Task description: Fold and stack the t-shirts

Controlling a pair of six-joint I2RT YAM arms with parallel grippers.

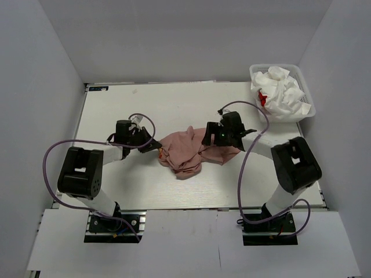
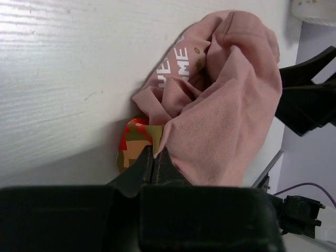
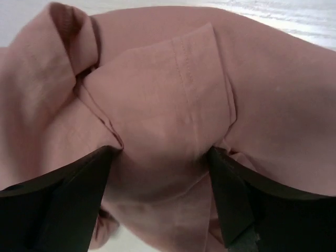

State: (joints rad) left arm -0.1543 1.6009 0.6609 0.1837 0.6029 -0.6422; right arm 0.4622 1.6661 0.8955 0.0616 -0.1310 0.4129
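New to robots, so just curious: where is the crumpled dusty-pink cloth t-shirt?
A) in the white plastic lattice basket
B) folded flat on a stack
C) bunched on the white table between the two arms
C: the crumpled dusty-pink cloth t-shirt lies bunched on the white table between the left arm and the right arm; the white plastic lattice basket holds only white cloth.

The pink t-shirt (image 1: 188, 152) lies crumpled in a heap at mid-table, its white lettering showing. The white t-shirts (image 1: 284, 95), one showing a red patch, sit bunched in the basket (image 1: 302, 74).
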